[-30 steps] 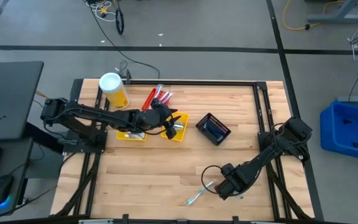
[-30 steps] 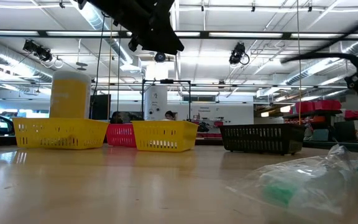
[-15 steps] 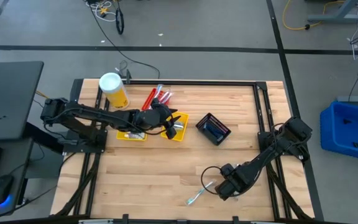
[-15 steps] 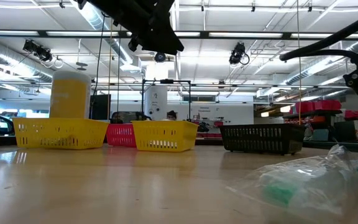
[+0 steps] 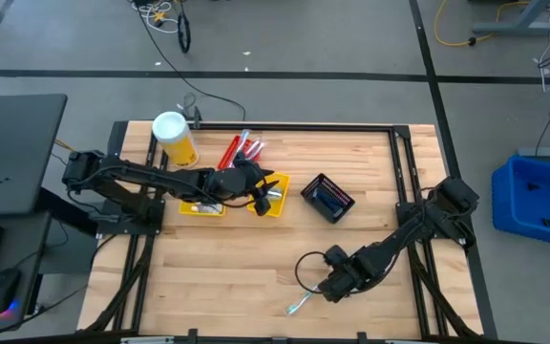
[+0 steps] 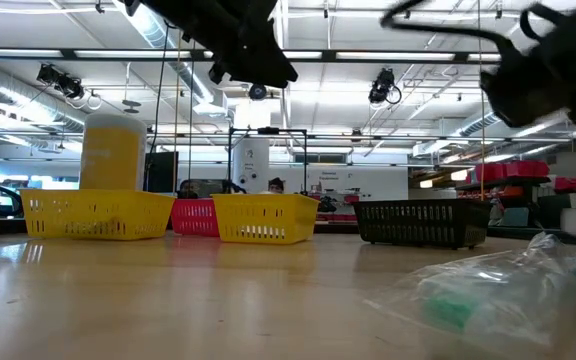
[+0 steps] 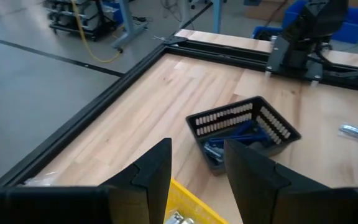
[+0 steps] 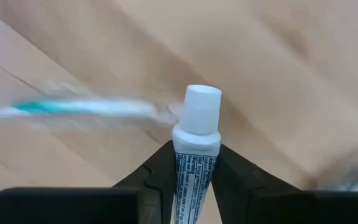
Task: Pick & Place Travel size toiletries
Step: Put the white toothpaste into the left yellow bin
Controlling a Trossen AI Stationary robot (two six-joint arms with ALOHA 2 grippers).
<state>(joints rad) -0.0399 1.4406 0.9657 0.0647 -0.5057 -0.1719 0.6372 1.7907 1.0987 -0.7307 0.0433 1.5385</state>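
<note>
Near the desk's point(image 5: 256, 258) front edge, well away from the small black slatted bin point(image 5: 328, 198), the right tool point(image 8: 194, 163) is clamped on a small white capped toothpaste tube point(image 8: 196, 134). The pick looks made; carrying to a bin follows. Beside it lies a clear-wrapped green toothbrush point(image 5: 304, 303). The right arm stretches low. The left tool point(image 7: 197, 163) hovers apart over the yellow bins point(image 5: 273, 196).

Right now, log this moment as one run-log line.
right gripper: shut on toothpaste tube, above wrapped toothbrush at table's front | left gripper: open, over yellow bin | black bin: holds items
</note>
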